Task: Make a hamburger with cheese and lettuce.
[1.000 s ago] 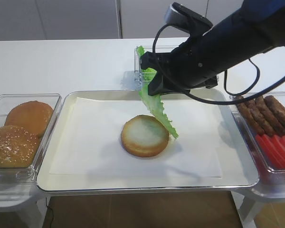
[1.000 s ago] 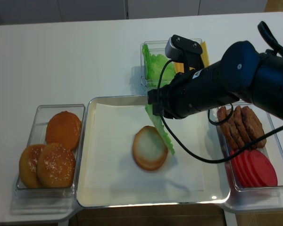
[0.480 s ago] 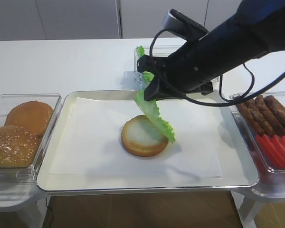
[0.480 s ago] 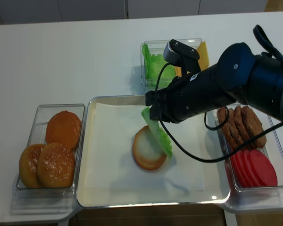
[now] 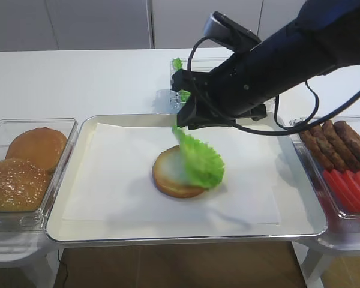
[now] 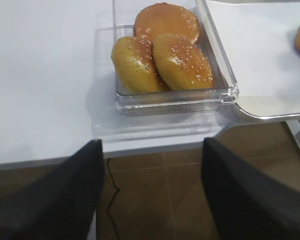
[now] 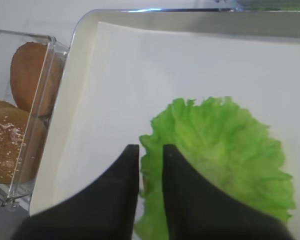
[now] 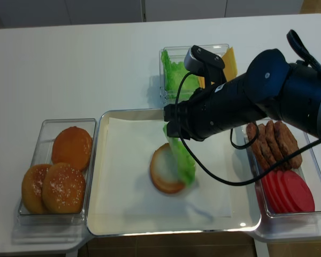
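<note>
The flat round hamburger bun half (image 5: pixel 171 176), pale-faced with a golden rim, is seen on white paper lining a shiny metal tray (image 5: pixel 72 198). Its right side is draped by the frilly, floppy green lettuce leaf (image 5: pixel 199 161), whose upper end is just being let go by the opening black right pincer (image 5: pixel 187 117). Farther back, smooth yellow cheese slices (image 8: pixel 230 62) are held in a clear box; the left pincer (image 6: pixel 150 195) is spread apart.

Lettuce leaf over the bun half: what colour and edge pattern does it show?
The lettuce is bright green with frilly, ruffled edges, showing best in the right wrist view.

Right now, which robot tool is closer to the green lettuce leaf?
The right tool: it is opening to release the lettuce over the hamburger. The left tool hangs off the table's near-left edge, by the bun box.
</note>
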`<state>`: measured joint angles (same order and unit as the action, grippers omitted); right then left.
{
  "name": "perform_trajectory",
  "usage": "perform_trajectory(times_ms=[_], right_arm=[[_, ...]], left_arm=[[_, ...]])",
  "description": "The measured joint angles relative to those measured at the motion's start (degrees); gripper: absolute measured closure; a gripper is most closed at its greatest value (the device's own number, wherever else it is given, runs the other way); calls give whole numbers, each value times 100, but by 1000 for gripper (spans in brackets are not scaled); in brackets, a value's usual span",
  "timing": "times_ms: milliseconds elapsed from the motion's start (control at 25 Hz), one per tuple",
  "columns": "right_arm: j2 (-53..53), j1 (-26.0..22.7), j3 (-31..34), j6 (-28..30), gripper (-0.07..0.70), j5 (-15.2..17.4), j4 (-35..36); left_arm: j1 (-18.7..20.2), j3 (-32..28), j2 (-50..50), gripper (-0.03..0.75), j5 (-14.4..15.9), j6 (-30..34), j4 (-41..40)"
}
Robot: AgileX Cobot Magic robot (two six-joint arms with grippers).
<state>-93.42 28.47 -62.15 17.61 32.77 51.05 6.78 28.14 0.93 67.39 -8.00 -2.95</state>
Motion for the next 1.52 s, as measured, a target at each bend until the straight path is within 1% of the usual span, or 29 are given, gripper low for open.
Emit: perform_trajectory(times_ms=[240,280,360,480,600,680,760,800,920,960,1040,1120,1200,1440,1520], right_arm=[[0,0,0,6,288,104,-1],[0,0,0,6,269,108,-1],[0,0,0,6,248,132,-1],[11,0,0,20,237,132,-46],[121,0,0,-130,237,109,-358],[243,0,0,-498,236,109,-808],[403,0,0,-968,236,133,-1437],[474,0,0,-1320,236,189,-1903],[761,0,0,-2112,236,512,-3099],[845,0,0,-2289,236,638,-3413],[1041,-17,0,-2614,236,994,-3985],[1213,-166,0,-2712,236,1268,-4158],[1386,-442,0,-2728,236,1501,-4185],[1879,-1405,0,-2392,236,2264,-4185],[2056,-1664,0,-2336,236,2451,-4228]], left_arm=[[0,0,0,260,0,0,0],[0,0,0,260,0,0,0],[0,0,0,260,0,0,0],[0,0,0,260,0,0,0],[0,0,0,260,0,0,0],[0,0,0,260,0,0,0],[0,0,0,260,0,0,0],[0,0,0,260,0,0,0],[0,0,0,260,0,0,0],[0,0,0,260,0,0,0],[0,0,0,260,0,0,0],[0,0,0,260,0,0,0],[0,0,0,260,0,0,0],[0,0,0,260,0,0,0],[0,0,0,260,0,0,0]])
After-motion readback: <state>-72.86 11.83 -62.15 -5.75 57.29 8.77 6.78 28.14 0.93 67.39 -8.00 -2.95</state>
